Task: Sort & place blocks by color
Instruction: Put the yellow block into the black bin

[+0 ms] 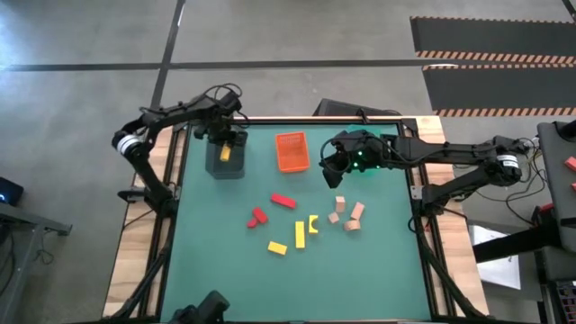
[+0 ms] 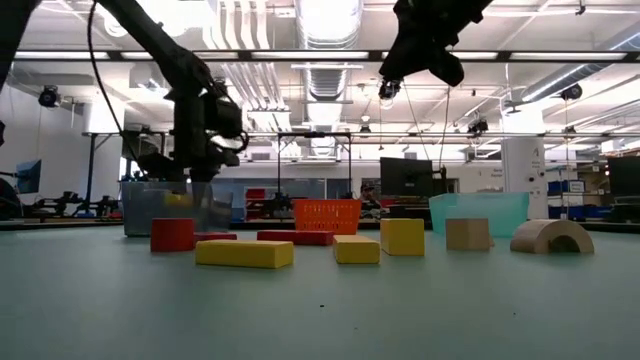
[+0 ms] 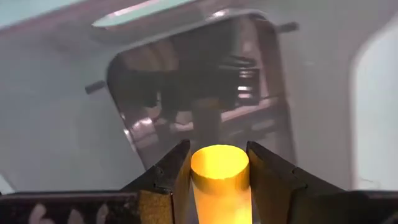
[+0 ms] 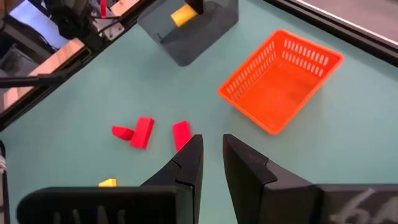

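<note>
Gripping yellow block [image 3: 219, 171] (no writing legible) | left end effector [image 3: 217, 168] over grey tray [image 1: 225, 166] | right end effector [image 4: 211, 163] nearly closed, empty

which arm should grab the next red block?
Right. The right gripper hangs empty and nearly closed near the red blocks and orange tray; the left gripper holds a yellow block over the grey tray.

Ceiling lights [image 2: 325, 20] glaring bright above table [image 2: 320, 310]; arms showing as dark silhouettes. Left wrist view blurring heavily around glowing yellow block [image 3: 219, 171].
</note>
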Controlling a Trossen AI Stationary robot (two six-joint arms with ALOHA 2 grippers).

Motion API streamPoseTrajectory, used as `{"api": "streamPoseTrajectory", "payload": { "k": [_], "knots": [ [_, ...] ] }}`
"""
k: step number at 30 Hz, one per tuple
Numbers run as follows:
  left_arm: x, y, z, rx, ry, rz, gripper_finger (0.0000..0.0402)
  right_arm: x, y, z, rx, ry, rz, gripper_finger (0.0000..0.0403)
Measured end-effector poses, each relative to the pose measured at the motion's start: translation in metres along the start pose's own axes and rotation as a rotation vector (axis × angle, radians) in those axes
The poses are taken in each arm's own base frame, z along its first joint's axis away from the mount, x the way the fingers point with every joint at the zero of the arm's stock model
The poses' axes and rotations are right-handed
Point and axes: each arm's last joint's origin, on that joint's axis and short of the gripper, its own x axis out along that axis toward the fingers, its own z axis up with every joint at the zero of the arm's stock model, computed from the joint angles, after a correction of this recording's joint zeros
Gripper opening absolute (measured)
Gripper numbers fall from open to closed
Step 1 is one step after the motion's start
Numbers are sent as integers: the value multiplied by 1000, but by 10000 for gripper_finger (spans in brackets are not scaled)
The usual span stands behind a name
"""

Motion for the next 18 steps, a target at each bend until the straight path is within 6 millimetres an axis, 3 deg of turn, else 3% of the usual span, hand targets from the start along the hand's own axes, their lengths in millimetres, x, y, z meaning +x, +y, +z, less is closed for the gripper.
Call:
{"api": "streamPoseTrajectory", "payload": {
  "k": [8,18],
  "knots": [
    [17,-2,6,-2,8,25,129,2,-2,-4,25,21,-13,52],
    [16,-2,8,-3,-18,53,132,2,-2,-4,25,20,-13,52]
  ]
}}
